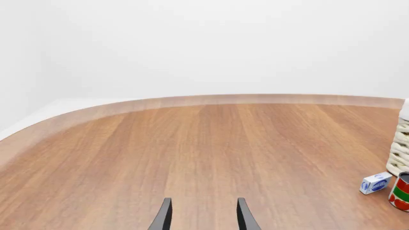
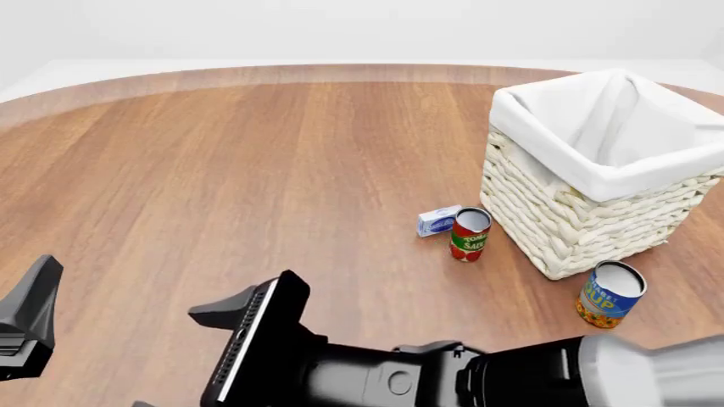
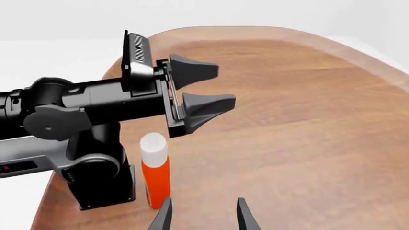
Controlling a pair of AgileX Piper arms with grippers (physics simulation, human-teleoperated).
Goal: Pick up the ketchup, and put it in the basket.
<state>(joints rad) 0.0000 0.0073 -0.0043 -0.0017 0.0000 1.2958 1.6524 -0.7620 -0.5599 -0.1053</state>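
The ketchup (image 3: 155, 172), a red-orange bottle with a white cap, stands upright near the table's edge, close beside the left arm's base (image 3: 102, 179). It shows only in the right wrist view. My right gripper (image 3: 203, 218) is open and empty, a short way from the bottle, which lies just off one fingertip's line. In the front view the right arm reaches across the near edge toward the left. My left gripper (image 1: 204, 218) is open and empty over bare table; it also shows as the left gripper (image 3: 217, 88). The basket (image 2: 588, 229) stands at the right.
A red-green can (image 2: 469, 234) and a small white-blue box (image 2: 439, 220) sit just left of the basket. A blue-yellow can (image 2: 609, 293) stands at its near corner. In the left wrist view, the basket's wall (image 1: 400, 148), the box (image 1: 375, 183) and the can (image 1: 401, 191) show.
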